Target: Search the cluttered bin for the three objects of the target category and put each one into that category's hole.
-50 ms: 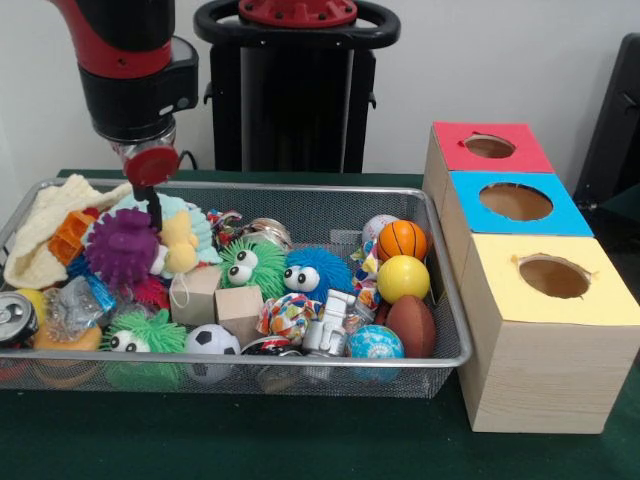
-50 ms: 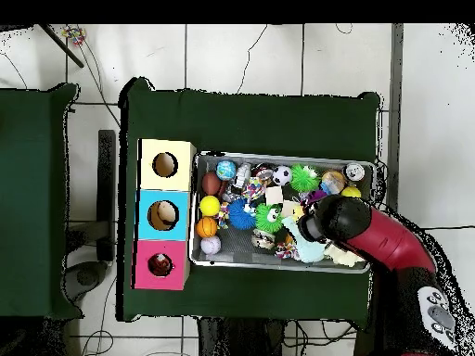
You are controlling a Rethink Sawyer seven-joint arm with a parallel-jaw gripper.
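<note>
One wire bin (image 1: 445,290) crammed with toys, balls (image 1: 403,278), fingers (image 1: 155,215) state unclear, three holed boxes (image 1: 545,340).

My arm (image 1: 135,60) comes down from the top left of the front view, red and black, its wrist pointing straight down. Below the wrist sits a red round disc, and a thin black gripper (image 1: 155,208) hangs from it. I cannot tell how the tip stands. From overhead the arm (image 2: 380,236) reaches in from the lower right, elbow bent.
</note>
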